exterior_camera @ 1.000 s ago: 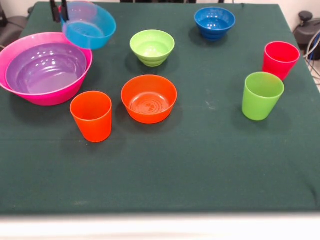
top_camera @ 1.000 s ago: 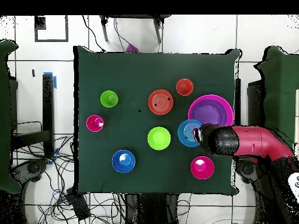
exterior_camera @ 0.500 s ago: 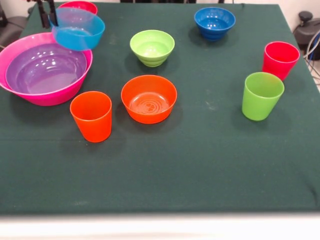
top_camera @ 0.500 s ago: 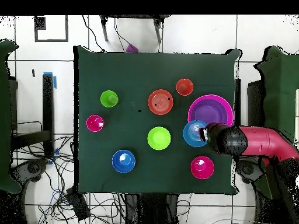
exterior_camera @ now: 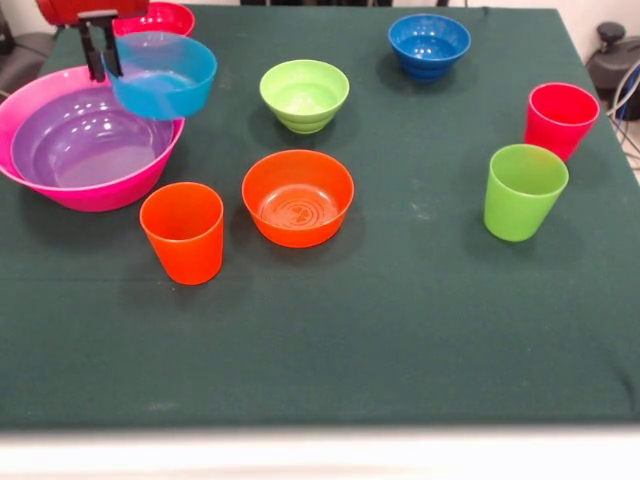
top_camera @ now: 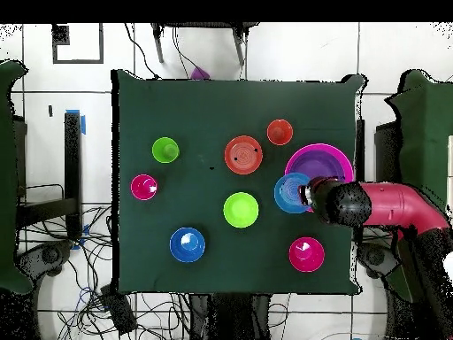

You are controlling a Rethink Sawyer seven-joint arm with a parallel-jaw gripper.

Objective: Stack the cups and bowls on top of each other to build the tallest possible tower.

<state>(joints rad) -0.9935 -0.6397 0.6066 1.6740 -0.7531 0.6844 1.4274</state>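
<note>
The gripper (exterior_camera: 101,58) is clenched on the rim of the light blue bowl (exterior_camera: 163,76), holding it tilted in the air over the far rim of the pink bowl (exterior_camera: 25,100), w/ the purple bowl (exterior_camera: 85,137) nested inside that pink one at the front view's left. Behind the held bowl, near the table's far edge, sits the red-pink bowl (exterior_camera: 160,18), partly hidden. The dark green cloth (exterior_camera: 400,330) covers the whole table; a pale strip runs along its near edge. On it, mid-table: the lime green bowl (exterior_camera: 304,95) and, nearer the camera, the orange bowl (exterior_camera: 298,197), w/ the orange cup (exterior_camera: 184,232) just beside it, apart. The dark blue bowl (exterior_camera: 429,45) stands far back; the red-pink cup (exterior_camera: 560,119) and lime green cup (exterior_camera: 523,191) stand near each other at the right, not touching. From overhead, the red arm (top_camera: 394,205) reaches in from the right side over the table's edge. Room: white tiled floor (top_camera: 292,53) w/ dark seams, tangled cables (top_camera: 150,310) below and left of the table, blue tape (top_camera: 84,121) at left.
</note>
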